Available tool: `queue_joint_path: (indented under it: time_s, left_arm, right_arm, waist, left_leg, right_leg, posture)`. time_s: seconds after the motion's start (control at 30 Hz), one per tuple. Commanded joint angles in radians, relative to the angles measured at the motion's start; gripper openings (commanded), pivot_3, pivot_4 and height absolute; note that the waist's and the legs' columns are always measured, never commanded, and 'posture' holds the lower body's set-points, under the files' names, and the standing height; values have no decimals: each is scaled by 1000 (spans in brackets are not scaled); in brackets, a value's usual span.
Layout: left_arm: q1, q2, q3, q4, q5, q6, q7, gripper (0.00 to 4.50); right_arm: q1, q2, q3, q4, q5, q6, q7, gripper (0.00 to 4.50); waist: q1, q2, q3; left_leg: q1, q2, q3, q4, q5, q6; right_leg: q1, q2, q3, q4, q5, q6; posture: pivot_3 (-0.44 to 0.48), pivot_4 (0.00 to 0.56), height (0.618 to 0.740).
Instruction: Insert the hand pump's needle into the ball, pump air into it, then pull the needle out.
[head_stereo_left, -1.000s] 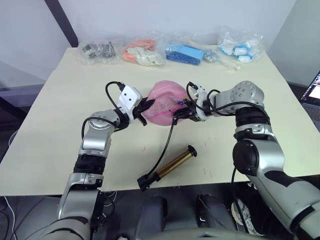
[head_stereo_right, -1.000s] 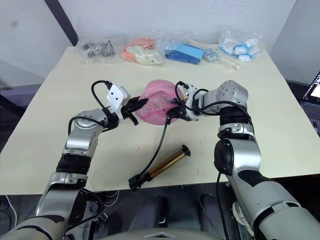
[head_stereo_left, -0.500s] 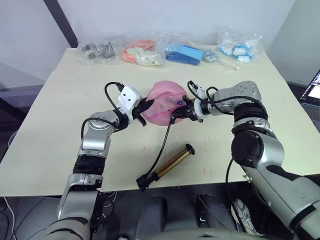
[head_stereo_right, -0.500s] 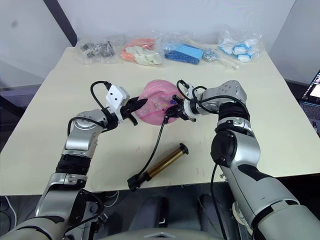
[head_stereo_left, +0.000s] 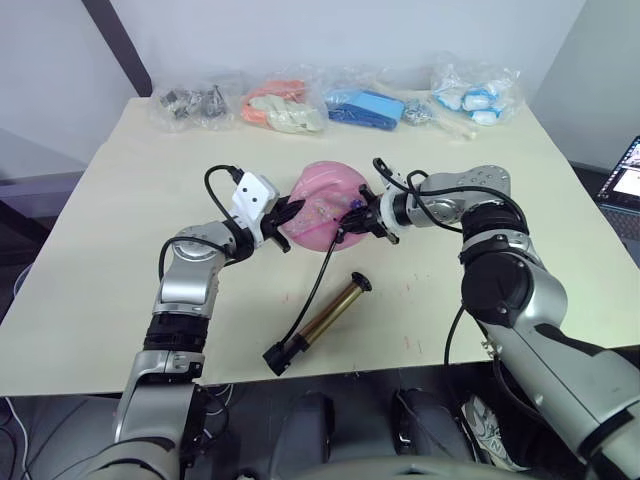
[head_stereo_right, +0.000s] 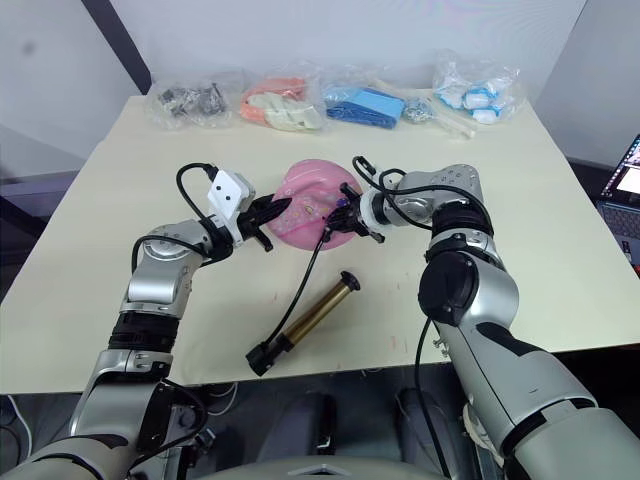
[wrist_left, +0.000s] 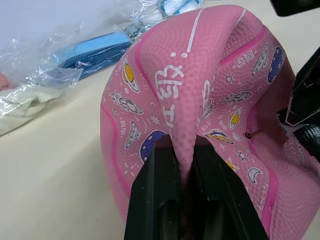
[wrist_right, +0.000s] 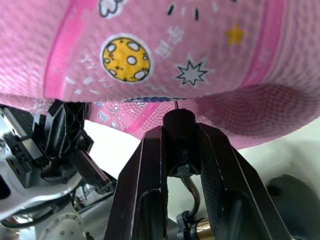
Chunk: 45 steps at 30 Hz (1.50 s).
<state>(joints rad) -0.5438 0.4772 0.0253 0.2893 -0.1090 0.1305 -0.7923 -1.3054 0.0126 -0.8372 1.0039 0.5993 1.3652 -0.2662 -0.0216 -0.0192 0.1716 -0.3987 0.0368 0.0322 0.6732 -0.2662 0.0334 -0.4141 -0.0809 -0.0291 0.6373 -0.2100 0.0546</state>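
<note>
Right now my left gripper (wrist_left: 186, 210) pinches a fold of the limp ball (head_stereo_left: 325, 203) mid-worktop to steady it, while my right gripper (wrist_right: 181, 165) clamps the needle (wrist_left: 254, 133) fitting, tip at the valve; the pump (head_stereo_left: 320, 320) lies nearby

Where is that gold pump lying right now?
The hand pump lies on the table near its front edge, just in front of the ball, its hose running up to the right hand.

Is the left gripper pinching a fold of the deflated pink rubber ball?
Yes: the left gripper has its two black fingers closed on a raised fold of the pink rubber ball.
</note>
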Motion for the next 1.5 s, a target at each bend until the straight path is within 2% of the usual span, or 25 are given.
queue_joint_path:
  time_s: [0.03,0.9,1.5]
  left_arm:
    - [40,-34,-87,1,3,41,-49,33]
    - [43,-41,-117,-31,-46,249,-101,33]
    - [47,-50,-116,-17,-42,261,-104,33]
  right_arm:
    - [-42,15,0,-18,36,-84,-3,359]
    - [-46,106,72,26,63,-289,-32,359]
    - [-52,170,118,81,70,-427,-20,359]
  waist:
    - [-1,0,0]
    - [-19,5,-13]
    - [-24,6,-27]
  left_leg:
    - [0,0,0,0,0,0]
    - [3,0,-6,-2,0,0]
    - [7,1,-7,-5,0,0]
  right_leg:
    - [0,0,0,0,0,0]
    - [1,1,0,0,0,0]
    - [2,2,0,-1,-2,-3]
  posture:
    - [0,150,740]
    - [0,150,740]
    - [0,150,740]
